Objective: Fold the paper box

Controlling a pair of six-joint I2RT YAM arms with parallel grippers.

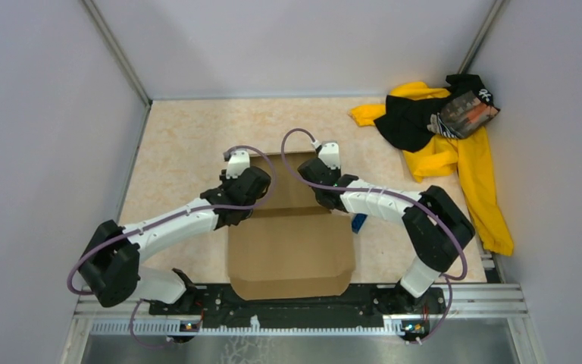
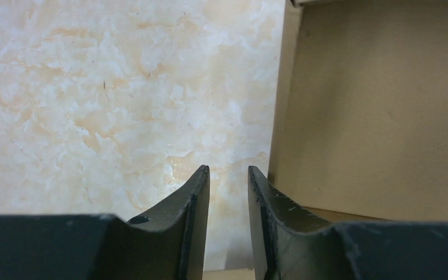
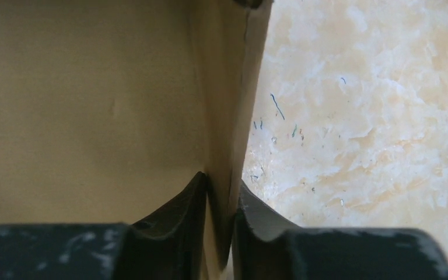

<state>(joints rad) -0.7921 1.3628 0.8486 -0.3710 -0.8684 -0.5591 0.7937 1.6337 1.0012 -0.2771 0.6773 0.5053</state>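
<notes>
Currently my left gripper (image 2: 228, 173) hangs slightly apart, empty, just outside the left wall of the paper box (image 1: 292, 250) lying on the table (image 1: 189, 136); my right gripper (image 3: 220, 182) pinches its right wall. Held on 1 side, it may skew.

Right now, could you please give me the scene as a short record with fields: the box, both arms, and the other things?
paper box: partly folded, side walls raised at far end, near flap flat
left arm: jaws slightly apart, empty, over table beside box's left wall
right arm: jaws closed on box's right wall
blue block: on table, at box's right edge
cloth pile: yellow and black, far right corner
</notes>
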